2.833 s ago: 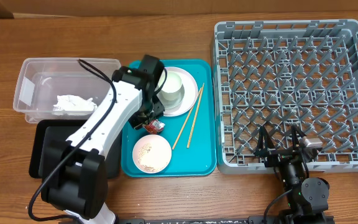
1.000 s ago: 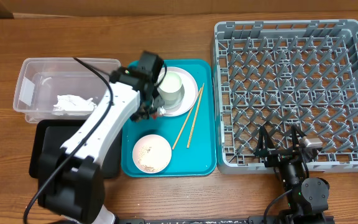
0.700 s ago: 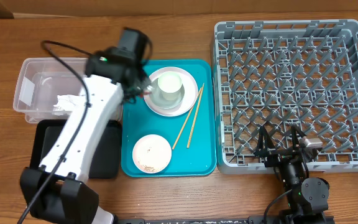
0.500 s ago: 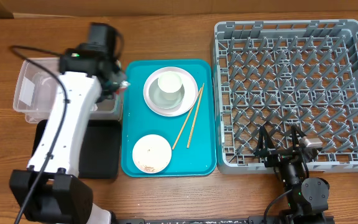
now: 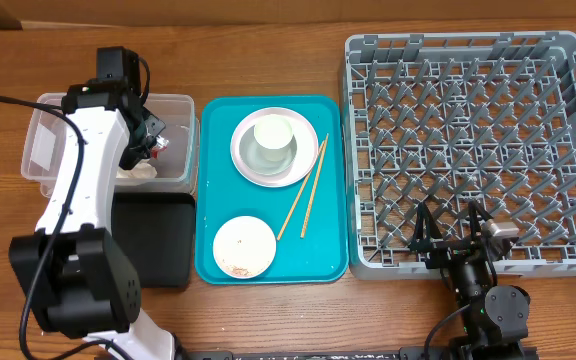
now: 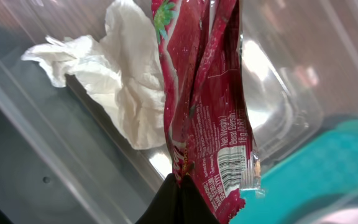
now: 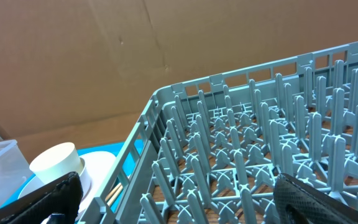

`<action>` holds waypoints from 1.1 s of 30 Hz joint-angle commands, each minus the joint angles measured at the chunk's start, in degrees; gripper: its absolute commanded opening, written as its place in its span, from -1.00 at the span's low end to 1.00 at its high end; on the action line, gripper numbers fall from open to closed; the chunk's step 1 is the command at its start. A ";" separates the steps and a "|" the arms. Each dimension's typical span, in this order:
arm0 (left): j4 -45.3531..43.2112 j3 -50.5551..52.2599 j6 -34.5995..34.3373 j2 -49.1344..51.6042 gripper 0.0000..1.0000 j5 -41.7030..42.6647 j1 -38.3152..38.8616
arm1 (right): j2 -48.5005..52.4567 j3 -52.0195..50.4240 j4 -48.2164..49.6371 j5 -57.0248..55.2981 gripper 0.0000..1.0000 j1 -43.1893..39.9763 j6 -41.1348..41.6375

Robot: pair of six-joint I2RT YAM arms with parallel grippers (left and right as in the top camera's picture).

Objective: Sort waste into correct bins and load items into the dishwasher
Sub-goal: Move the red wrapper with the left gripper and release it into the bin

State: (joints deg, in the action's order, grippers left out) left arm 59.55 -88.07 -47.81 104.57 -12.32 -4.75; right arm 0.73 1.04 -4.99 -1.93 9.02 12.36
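Your grey peg-grid dish rack (image 5: 468, 140), largest item on the desk (image 5: 268, 315), has the right gripper (image 5: 450, 232) low at its near edge, fingers spread wide and empty. Your white left arm (image 5: 78, 190) stretches away from its base, wrist bent over the clear, smooth-walled rectangular tub (image 5: 48, 135). The left gripper (image 6: 178, 202) is pinched tight on one end of the glossy, crinkled red wrapper (image 6: 207, 112), held over the tub above the soft crumpled white napkin (image 6: 117, 87) inside.

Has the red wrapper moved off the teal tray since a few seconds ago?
Yes. The red wrapper has travelled left, off the teal tray, and now hangs from the left hand over the clear tub, beside the napkin.
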 commanded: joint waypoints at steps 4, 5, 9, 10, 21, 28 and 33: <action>-0.70 0.61 0.70 1.40 -0.52 -1.86 -0.59 | -0.39 -0.59 0.39 -0.50 1.00 -0.15 -0.35; -0.72 0.61 0.70 1.40 -0.45 -1.86 -0.59 | -0.39 -0.59 0.39 -0.50 1.00 -0.15 -0.35; -0.70 0.59 1.16 1.40 -0.28 -1.77 -0.59 | -0.39 -0.59 0.39 -0.50 1.00 -0.15 -0.35; -0.70 0.48 1.68 1.38 -0.31 -1.60 -0.57 | -0.39 -0.59 0.42 -0.50 1.00 -0.15 -0.35; 8.09 -9.27 17.11 1.27 -0.92 19.12 6.21 | -0.39 -0.59 0.39 -0.50 1.00 -0.15 -0.35; 14.53 -10.67 18.29 1.27 -0.92 15.21 17.03 | -0.39 -0.59 0.39 -0.50 1.00 -0.15 -0.35; 17.62 -10.67 18.47 1.27 -0.90 14.91 24.94 | -0.39 -0.59 0.39 -0.50 1.00 -0.15 -0.35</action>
State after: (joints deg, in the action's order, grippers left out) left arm 76.36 -97.30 -30.94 105.58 2.44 16.95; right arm 0.73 1.04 -5.02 -1.91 9.04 12.38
